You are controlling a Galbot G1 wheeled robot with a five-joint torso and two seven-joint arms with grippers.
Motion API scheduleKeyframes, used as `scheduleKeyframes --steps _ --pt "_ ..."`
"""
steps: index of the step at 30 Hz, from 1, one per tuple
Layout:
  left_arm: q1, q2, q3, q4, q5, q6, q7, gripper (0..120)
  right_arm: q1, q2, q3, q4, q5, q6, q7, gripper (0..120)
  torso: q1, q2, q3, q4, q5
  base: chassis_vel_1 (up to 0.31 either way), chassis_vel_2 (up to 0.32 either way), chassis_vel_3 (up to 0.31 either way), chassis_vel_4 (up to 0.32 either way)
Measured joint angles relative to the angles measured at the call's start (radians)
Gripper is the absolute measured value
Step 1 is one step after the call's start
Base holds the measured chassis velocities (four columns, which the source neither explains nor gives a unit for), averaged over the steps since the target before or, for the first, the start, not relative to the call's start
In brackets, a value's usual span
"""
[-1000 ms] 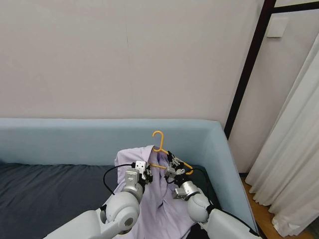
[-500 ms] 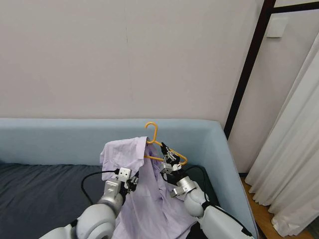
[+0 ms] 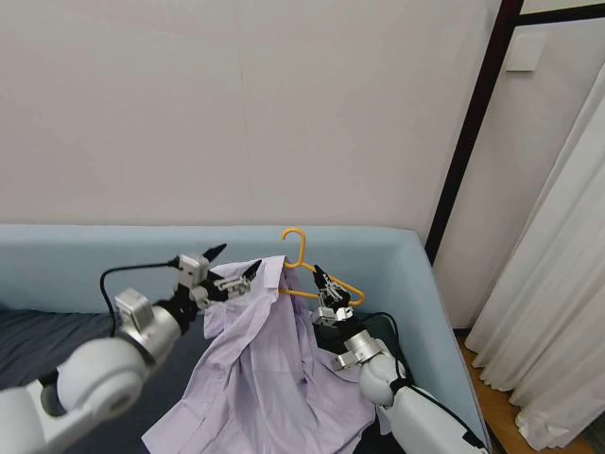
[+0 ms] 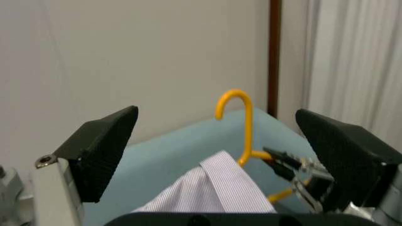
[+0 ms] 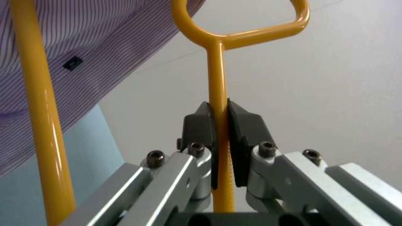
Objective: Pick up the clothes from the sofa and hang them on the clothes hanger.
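Left pincer lifted off, gaping; right pincer clamps one hanger, one shirt draped.

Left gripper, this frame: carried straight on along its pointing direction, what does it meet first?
Most likely the wall behind the sofa, beyond the shirt draped on the orange hanger that the right gripper holds; the open left gripper points above the shirt's collar. Depth is unclear.

A plain pale wall spans the background, with a faint vertical seam running down it. To the right stands a dark upright post, and a small white plate sits on the lighter panel just beyond it. A white curtain hangs in folds at the far right, reaching down to a strip of wooden floor.
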Motion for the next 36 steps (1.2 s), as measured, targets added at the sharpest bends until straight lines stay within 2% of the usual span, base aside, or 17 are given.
scheduleKeyframes --steps 1,2,4,5,7,8,9,10,11,13,14,16,20,24,32,34,36 --pt "-0.062 0.006 0.031 0.044 -0.011 0.014 0.063 100 0.000 -0.002 0.002 0.002 0.000 0.001 0.001 5 0.000 0.000 0.000 0.0012 -0.0005 0.000 0.000 0.000 0.000" --pt "-0.127 0.006 0.067 0.080 -0.018 0.024 0.113 100 -0.001 -0.003 0.006 0.006 0.000 0.001 0.001 5 0.000 0.000 0.000 0.0003 -0.0003 0.000 0.000 0.000 0.000" --pt "-0.233 -0.002 0.141 0.142 -0.035 0.035 0.194 100 -0.001 -0.005 0.012 0.011 0.000 0.004 0.002 5 0.000 0.000 0.000 0.0006 0.0004 0.000 0.000 0.000 0.000" --pt "-0.233 -0.002 0.141 0.142 -0.035 0.035 0.194 100 -0.001 -0.005 0.012 0.011 0.000 0.004 0.002 5 0.000 0.000 0.000 0.0006 0.0004 0.000 0.000 0.000 0.000" --pt "-0.394 -0.026 0.288 0.251 -0.045 0.029 0.315 100 -0.002 -0.008 0.013 0.015 -0.001 0.006 0.002 5 0.000 0.000 0.000 0.0003 0.0000 0.000 0.000 0.000 0.000" --pt "-0.504 -0.046 0.392 0.334 -0.068 0.013 0.407 100 -0.002 -0.011 0.013 0.022 -0.005 0.009 0.002 5 0.000 0.000 0.000 -0.0003 -0.0001 0.000 0.000 0.000 0.000" --pt "-0.568 -0.060 0.449 0.392 -0.090 0.002 0.480 100 -0.002 -0.015 0.013 0.025 -0.006 0.010 0.001 5 0.000 0.000 0.000 0.0000 0.0002 0.000 0.000 0.000 0.000" --pt "-0.619 -0.076 0.493 0.445 -0.105 -0.008 0.567 100 -0.002 -0.019 0.013 0.029 -0.006 0.010 0.001 5 0.000 0.000 0.000 0.0000 0.0002 0.000 0.000 0.000 0.000" --pt "-0.619 -0.076 0.493 0.445 -0.105 -0.008 0.567 100 -0.002 -0.019 0.013 0.029 -0.006 0.010 0.001 5 0.000 0.000 0.000 0.0000 0.0002 0.000 0.000 0.000 0.000" --pt "-0.725 -0.116 0.580 0.563 -0.109 -0.021 0.723 100 -0.006 -0.029 0.013 0.039 -0.006 0.012 0.001 5 0.000 0.000 0.000 0.0003 0.0001 0.000 0.000 0.000 0.000" --pt "-0.765 -0.136 0.617 0.607 -0.110 -0.023 0.756 100 -0.008 -0.035 0.013 0.043 -0.006 0.013 0.001 5 0.000 0.000 0.000 0.0007 0.0002 0.000 0.000 0.000 0.000" --pt "-0.794 -0.154 0.645 0.639 -0.113 -0.023 0.777 100 -0.011 -0.039 0.015 0.048 -0.005 0.013 0.001 5 0.000 0.000 0.000 0.0005 0.0002 0.000 0.000 0.000 0.000" --pt "-0.893 -0.232 0.775 0.739 -0.104 -0.013 0.851 100 -0.022 -0.057 0.022 0.061 -0.004 0.023 -0.004 5 0.000 0.000 0.000 0.0003 0.0003 0.000 0.000 0.000 0.000" --pt "-0.938 -0.285 0.843 0.798 -0.104 -0.001 0.885 100 -0.025 -0.064 0.039 0.062 -0.032 0.042 -0.004 5 0.000 0.000 0.000 0.0001 0.0003 0.000 0.000 0.000 0.000" --pt "-0.970 -0.323 0.901 0.849 -0.080 0.008 0.951 100 -0.018 -0.066 0.042 0.052 -0.038 0.046 -0.003 5 0.000 0.000 0.000 0.0003 0.0003 0.000 0.000 0.000 0.000" --pt "-0.972 -0.329 0.924 0.862 -0.056 0.008 0.984 95 -0.015 -0.072 0.041 0.053 -0.037 0.046 -0.001 5 0.000 0.000 0.000 0.0007 0.0002 0.000 0.000 0.000 0.000" --pt "-0.964 -0.340 0.934 0.871 -0.034 0.008 1.007 86 -0.016 -0.081 0.031 0.058 -0.036 0.045 0.000 5 0.000 0.000 0.000 0.0006 0.0002 0.000 0.000 0.000 0.000"
